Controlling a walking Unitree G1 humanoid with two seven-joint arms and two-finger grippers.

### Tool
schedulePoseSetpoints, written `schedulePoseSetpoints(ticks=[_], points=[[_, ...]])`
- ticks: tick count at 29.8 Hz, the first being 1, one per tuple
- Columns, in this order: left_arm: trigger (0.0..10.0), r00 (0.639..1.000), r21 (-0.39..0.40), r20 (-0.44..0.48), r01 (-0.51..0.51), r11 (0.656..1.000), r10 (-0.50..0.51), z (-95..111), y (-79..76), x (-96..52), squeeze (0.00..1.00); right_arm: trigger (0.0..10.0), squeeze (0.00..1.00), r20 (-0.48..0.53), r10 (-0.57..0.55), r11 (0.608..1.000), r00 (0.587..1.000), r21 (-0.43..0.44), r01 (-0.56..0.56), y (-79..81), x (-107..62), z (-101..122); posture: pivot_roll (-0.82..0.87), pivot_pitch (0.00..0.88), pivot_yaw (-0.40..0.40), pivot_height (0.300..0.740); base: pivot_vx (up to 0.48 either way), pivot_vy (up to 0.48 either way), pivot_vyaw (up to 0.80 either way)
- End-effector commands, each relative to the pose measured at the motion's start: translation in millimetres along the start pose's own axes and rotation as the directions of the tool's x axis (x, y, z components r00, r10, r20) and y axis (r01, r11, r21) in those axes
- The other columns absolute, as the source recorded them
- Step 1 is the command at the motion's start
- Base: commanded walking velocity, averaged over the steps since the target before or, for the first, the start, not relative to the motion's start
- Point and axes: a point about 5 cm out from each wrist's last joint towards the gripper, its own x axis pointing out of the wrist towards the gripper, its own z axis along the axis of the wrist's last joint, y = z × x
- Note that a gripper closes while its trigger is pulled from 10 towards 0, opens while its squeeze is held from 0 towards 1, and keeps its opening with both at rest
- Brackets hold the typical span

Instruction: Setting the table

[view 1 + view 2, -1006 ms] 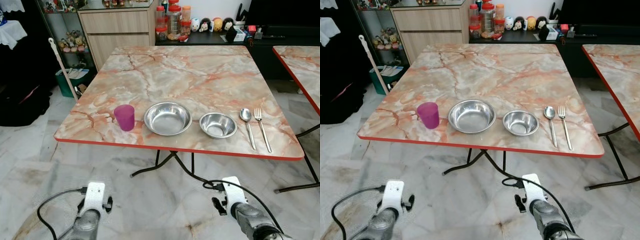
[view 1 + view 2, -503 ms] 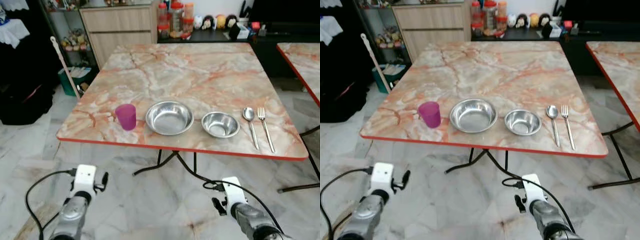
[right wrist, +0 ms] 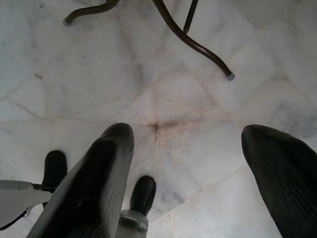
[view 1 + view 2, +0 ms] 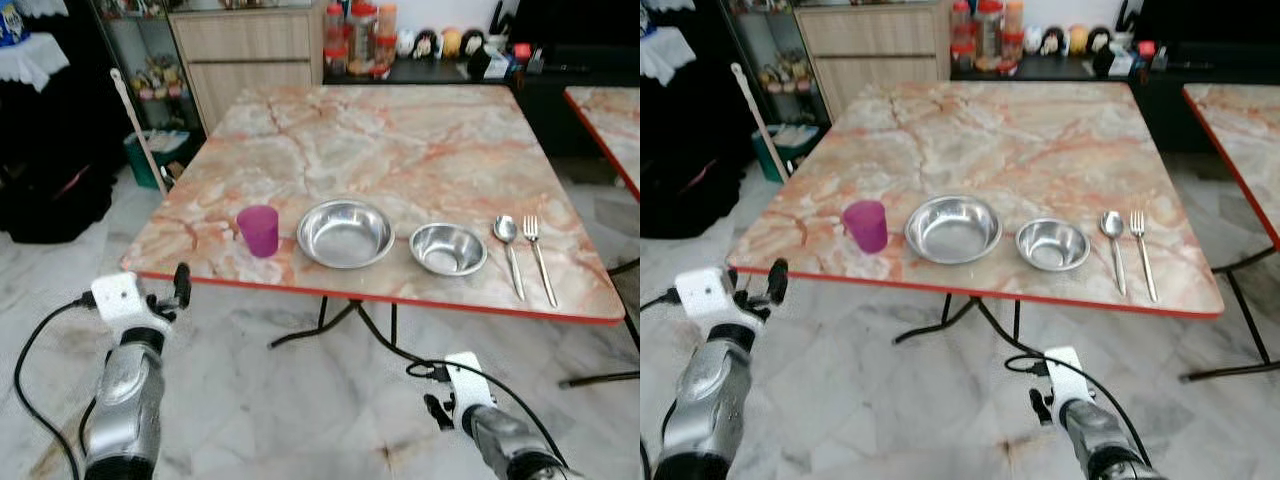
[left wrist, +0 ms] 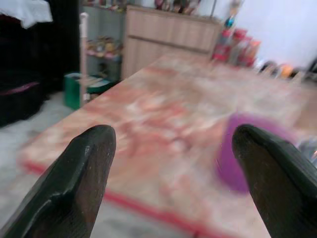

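Head views show a marble-patterned table [image 4: 400, 140] with a red edge, and a row of 5 things along its near side. From the robot's left: a purple cup [image 4: 258, 230], a large steel bowl [image 4: 345, 233], a small steel bowl [image 4: 448, 248], a spoon [image 4: 509, 250] and a fork [image 4: 538, 255]. Both bowls are upright and hold nothing; the cup stands upright, its inside not readable. Spoon and fork lie side by side, apart, handles toward the table's near edge.

At 7 to 8 o'clock of the cup, off the table's near-left corner, the left gripper [image 5: 173, 168] hovers with fingers spread wide. Along those fingers the cup [image 5: 247, 153] shows blurred, ahead and toward 1 finger. The right gripper [image 3: 198, 163] hangs low over the tiled floor [image 3: 163, 99], its fingers also spread, near the table's dark legs [image 3: 198, 44].
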Motion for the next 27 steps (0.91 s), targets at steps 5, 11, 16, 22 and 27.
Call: schedulePoseSetpoints(ticks=[5,11,16,22,27], points=[[10.0,0.995,-0.09,0.033,0.1,0.991,-0.097,21,-37.8,10.6,0.0,10.0,0.0,0.023,-0.004,1.0,1.0,0.016,0.004,-0.9,0.0,5,-0.02,0.053,0.049,0.74,0.0,0.0,0.0],[10.0,0.979,-0.18,0.018,0.203,0.963,-0.203,32,-69.4,3.8,0.0,10.0,0.0,0.024,-0.005,1.0,1.0,0.017,0.005,-0.9,0.0,5,-0.02,0.053,0.049,0.74,0.0,0.0,0.0],[10.0,0.941,-0.157,-0.029,0.328,0.931,-0.337,30,-95.9,-4.3,0.0,10.0,0.0,0.025,-0.003,1.0,1.0,0.014,0.003,-0.4,0.1,5,-0.02,0.052,0.059,0.74,0.0,0.0,0.0],[10.0,0.961,-0.015,-0.056,0.27,0.963,-0.27,15,-87.2,1.2,0.0,10.0,0.0,0.035,-0.01,1.0,0.999,0.023,0.01,0.5,0.2,5,-0.03,0.04,0.062,0.74,0.0,0.0,0.0],[10.0,0.974,-0.017,-0.056,0.22,0.975,-0.22,15,-79.2,7.2,0.0,10.0,0.0,0.04,-0.014,1.0,0.999,0.026,0.013,0.7,0.2,5,-0.03,0.033,0.061,0.74,0.0,0.0,0.0]])
